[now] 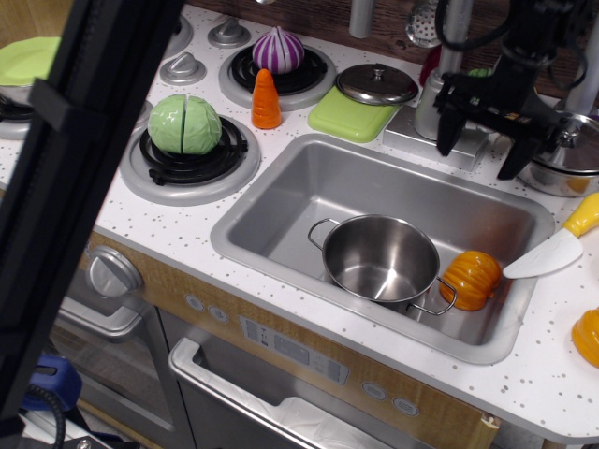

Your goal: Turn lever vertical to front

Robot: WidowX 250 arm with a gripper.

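No lettering, brand, number or sign can be read anywhere in this view; the oven's control panel (298, 350) markings are too small to make out.

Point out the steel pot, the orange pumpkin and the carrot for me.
steel pot (382, 255), main camera view, inside bottom of the bowl.
orange pumpkin (471, 278), main camera view, middle of its ribbed body.
carrot (267, 100), main camera view, middle of the cone.
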